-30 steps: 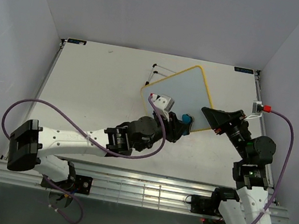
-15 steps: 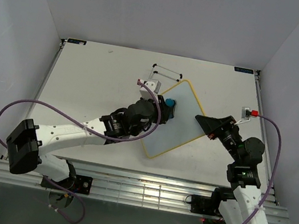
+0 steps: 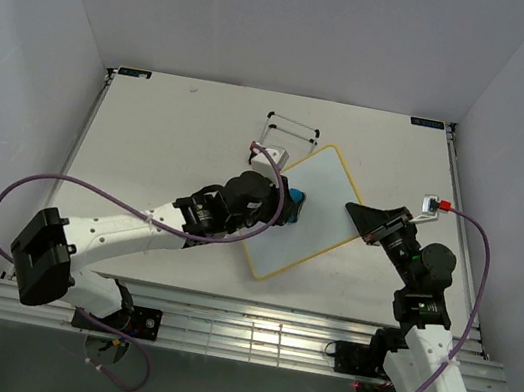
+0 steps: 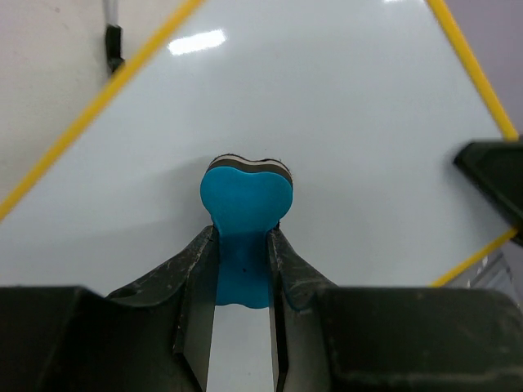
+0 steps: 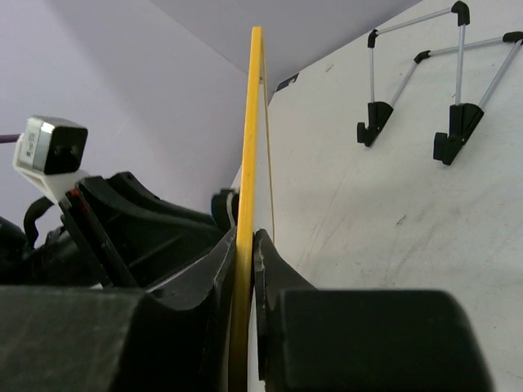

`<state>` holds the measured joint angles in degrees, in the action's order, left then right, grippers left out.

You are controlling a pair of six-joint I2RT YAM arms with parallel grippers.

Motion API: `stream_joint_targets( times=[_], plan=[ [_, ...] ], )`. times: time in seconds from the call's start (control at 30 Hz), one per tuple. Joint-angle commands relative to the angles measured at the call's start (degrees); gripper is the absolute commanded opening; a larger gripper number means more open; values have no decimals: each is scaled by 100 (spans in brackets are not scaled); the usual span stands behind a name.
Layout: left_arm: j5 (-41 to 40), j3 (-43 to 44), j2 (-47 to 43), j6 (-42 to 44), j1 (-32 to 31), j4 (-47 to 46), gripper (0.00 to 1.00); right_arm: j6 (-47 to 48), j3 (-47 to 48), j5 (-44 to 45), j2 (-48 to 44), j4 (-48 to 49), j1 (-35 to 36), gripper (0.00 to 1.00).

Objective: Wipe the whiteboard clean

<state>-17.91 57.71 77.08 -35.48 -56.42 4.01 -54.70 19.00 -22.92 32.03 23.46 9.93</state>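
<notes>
Sliding the pinched eraser nearer across the clean-looking whiteboard, the left gripper wipes; the right gripper clamps its edge.

**Operator A:** What do we count on the worktop?

**Operator B:** We count one whiteboard, one blue eraser and one wire stand.

**Operator A:** How many feet do we count on the stand?

**Operator B:** We count two black feet.

**Operator A:** And arms?

**Operator B:** We count two, the left arm and the right arm.
</notes>
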Motion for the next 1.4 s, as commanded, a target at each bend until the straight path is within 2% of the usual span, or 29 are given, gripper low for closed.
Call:
stream_joint_targets(
  times=[0.0,0.2,0.4,0.67,0.9,1.1,1.2,1.37],
  plan=[
    [823,170,114,533,-263,-67,0,-226,121,323,-48,853,26,8],
    [1140,486,325,1183,-799,188,0,-120,112,481,49,862,26,8],
    [1606,162,352,1816,-888,-181,0,-322,200,384,102,835,26,8],
    [966,144,501,2370,-905,-217,0,-472,270,270,-21,809,26,8],
    [-344,258,721,2292,-1309,-357,0,-630,297,253,-39,835,26,8],
    [-967,100,747,2537,-1591,-1139,0,-718,358,156,-13,879,17,8],
    [-1196,187,809,2687,-1688,-1271,0,-770,341,112,-30,862,26,8],
    [-1101,337,940,2863,-1697,-1429,0,-814,306,94,-57,853,26,8]
  ],
)
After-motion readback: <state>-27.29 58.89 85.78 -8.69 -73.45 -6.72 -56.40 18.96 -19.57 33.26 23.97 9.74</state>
